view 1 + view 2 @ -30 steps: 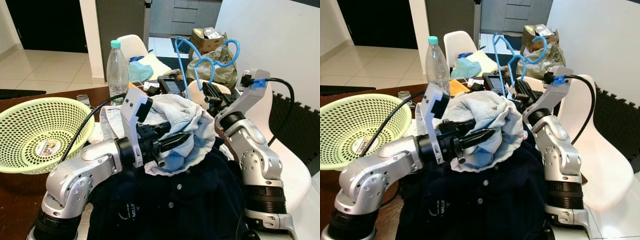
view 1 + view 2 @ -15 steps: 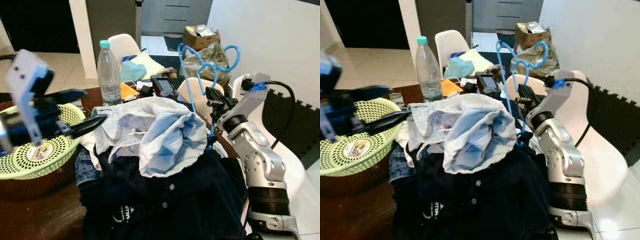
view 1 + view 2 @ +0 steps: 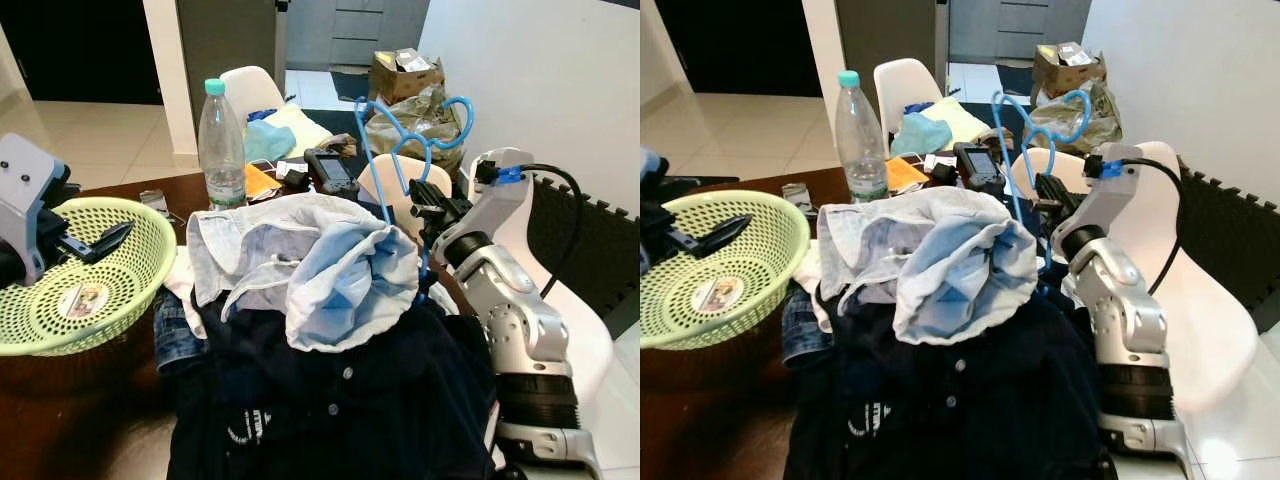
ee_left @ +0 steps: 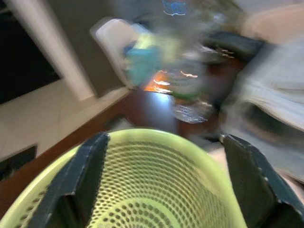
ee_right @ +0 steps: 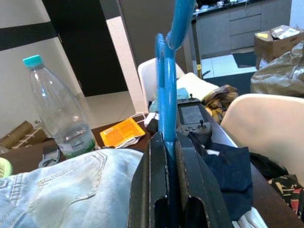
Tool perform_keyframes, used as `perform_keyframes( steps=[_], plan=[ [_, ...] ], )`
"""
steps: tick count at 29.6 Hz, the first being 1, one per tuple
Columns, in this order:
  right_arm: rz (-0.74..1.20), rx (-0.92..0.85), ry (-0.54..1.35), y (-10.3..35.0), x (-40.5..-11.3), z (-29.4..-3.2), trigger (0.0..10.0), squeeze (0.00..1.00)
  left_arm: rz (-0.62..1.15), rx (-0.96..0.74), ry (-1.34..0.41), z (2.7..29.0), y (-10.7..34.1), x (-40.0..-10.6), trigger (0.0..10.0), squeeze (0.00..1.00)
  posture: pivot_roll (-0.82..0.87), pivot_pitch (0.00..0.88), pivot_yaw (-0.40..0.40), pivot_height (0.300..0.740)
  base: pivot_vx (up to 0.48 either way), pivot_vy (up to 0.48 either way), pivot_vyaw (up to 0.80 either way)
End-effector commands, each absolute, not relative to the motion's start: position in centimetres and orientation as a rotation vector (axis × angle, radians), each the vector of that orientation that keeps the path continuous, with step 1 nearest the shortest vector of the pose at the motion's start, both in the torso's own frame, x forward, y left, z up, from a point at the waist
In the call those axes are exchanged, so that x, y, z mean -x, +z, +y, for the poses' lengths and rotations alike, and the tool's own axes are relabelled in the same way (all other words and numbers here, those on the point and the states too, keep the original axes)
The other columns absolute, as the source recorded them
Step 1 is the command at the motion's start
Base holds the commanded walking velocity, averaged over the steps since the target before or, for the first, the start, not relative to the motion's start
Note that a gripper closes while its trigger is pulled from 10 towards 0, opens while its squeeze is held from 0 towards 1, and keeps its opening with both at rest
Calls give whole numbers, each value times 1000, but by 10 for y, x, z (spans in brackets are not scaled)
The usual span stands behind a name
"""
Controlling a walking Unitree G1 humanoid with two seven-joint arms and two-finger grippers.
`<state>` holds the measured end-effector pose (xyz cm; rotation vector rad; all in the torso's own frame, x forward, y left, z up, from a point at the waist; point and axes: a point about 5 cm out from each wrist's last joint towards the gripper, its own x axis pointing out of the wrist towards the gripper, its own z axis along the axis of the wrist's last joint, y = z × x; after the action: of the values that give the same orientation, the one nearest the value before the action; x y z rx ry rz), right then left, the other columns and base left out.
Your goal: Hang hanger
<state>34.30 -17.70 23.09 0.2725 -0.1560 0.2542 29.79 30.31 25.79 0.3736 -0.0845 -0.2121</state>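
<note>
Blue plastic is what the right gripper (image 5: 166,156) holds: the hanger (image 3: 408,130) stands upright between its two black fingers, which are pressed flat against the thin bar, and the hook and curved shoulders rise above the fingers, beyond the heap of clothes (image 3: 330,330) on the table (image 3: 60,400). The bar sits deep between the jaws, near their middle and not at the tips, so the hold looks firm. To do this step well, I think the arm should lift the hanger straight up until its lower part is free of the light blue shirt (image 3: 330,270), because the fabric lies just beside it and could catch. It should also keep the hook turned the same way while the robot looks for a rail. The left gripper (image 3: 85,243) is over the green basket (image 3: 150,270), well apart from the hanger, with its fingers spread wide and nothing between them.
</note>
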Motion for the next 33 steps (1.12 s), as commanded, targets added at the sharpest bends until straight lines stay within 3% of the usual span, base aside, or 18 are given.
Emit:
perform_keyframes(
  steps=[1, 12, 20, 33],
  plan=[
    [-148, -265, 254, 233, -341, -181, 10000, 0, -58, -318, -180, 311, 239, -310, 10000, 0, 153, 52, -79, 740, 0, 0, 0],
    [-139, -244, 232, 236, -329, -191, 10000, 0, -105, -285, -302, 299, 245, -335, 10000, 0, 99, 117, -85, 740, 0, 0, 0],
    [-125, -215, 218, 244, -317, -199, 10000, 0, -124, -331, -492, 284, 254, -351, 10000, 0, 51, 188, -100, 740, 0, 0, 0],
    [-99, -207, 199, 244, -306, -205, 10000, 0, -126, -393, -544, 281, 261, -356, 10000, 0, 26, 230, -103, 740, 0, 0, 0]
  ],
)
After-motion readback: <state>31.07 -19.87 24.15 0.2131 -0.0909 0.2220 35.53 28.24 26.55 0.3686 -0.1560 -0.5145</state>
